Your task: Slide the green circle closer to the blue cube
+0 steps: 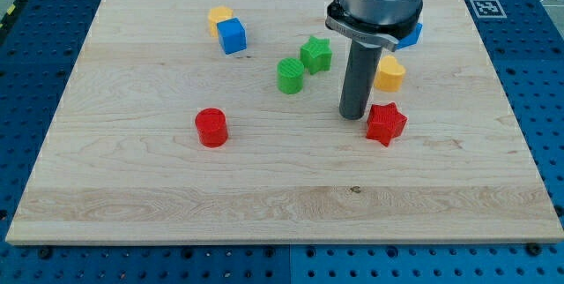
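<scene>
Right now, seen from the one camera, my tip (353, 115) rests on the wooden counter (282, 205) a little right of the frame's centre, just left of the red star (385, 123) and apparently not touching it. I have no jaws to open or clench; the rod ends bare and holds nothing, so all I can do is push.

Up and to the left of my tip sits the green circle (290, 75), with the green star (315, 54) just beside it at its upper right, perhaps touching; I cannot tell for sure. The blue cube (233, 35) lies further to the upper left, pressed against a yellow block (220, 16) behind it. A yellow heart-like block (389, 73) stands right of my rod, another blue block (411, 33) peeks out behind the arm's housing, and a red cylinder (211, 128) stands alone at the lower left of centre.

My guess is that I am placed on the circle's right side so that a push toward the upper left would carry it to the cube. The circle has a clear run; the green star could get dragged along if I come in too high.
</scene>
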Controlling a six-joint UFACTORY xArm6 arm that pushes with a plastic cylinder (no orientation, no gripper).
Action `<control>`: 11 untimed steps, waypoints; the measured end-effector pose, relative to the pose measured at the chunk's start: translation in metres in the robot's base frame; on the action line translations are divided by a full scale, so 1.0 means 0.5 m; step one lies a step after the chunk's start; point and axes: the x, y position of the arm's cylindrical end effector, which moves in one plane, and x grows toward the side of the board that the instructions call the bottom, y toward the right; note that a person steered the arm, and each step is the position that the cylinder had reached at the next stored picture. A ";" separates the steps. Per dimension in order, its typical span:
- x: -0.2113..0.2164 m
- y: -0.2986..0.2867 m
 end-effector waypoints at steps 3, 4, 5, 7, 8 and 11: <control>-0.068 -0.082; -0.102 -0.113; -0.126 -0.168; -0.114 -0.198; -0.095 -0.217; -0.134 -0.262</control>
